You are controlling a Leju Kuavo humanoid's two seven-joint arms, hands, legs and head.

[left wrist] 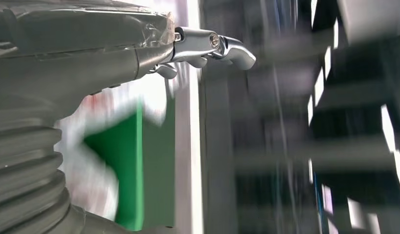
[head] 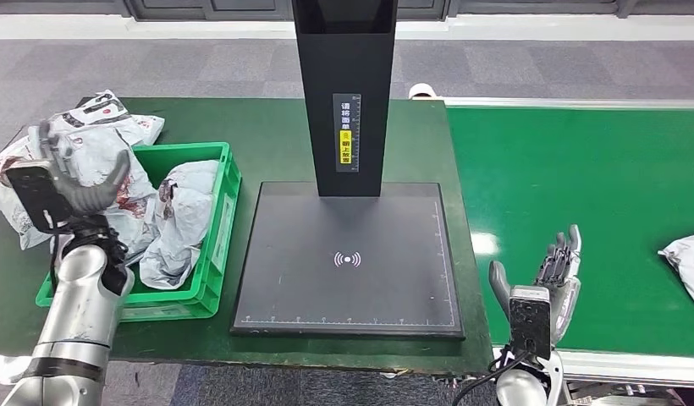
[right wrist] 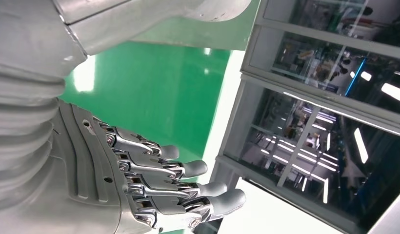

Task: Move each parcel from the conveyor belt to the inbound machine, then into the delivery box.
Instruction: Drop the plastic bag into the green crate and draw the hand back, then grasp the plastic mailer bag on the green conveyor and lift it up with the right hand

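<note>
Head view: a grey parcel point(head: 686, 266) lies at the conveyor belt's point(head: 581, 186) far right edge, outward from the empty, spread-fingered right hand point(head: 557, 275), which is the nearer hand. The left hand point(head: 77, 178) hovers open over the green delivery box point(head: 218, 245).

Left wrist view: blurred; fingers point(left wrist: 208, 46) hold nothing.

Right wrist view: fingers point(right wrist: 178, 180) extended, empty, above the belt.

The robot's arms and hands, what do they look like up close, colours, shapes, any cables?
Both arms are silver metal tubes. The left hand and right hand have grey palms, dark jointed fingers with grey tips and a thick grey thumb. A black box camera sits at each wrist, and black cables trail below the right one. The wrist views show a grey ribbed cover behind each hand.
</note>
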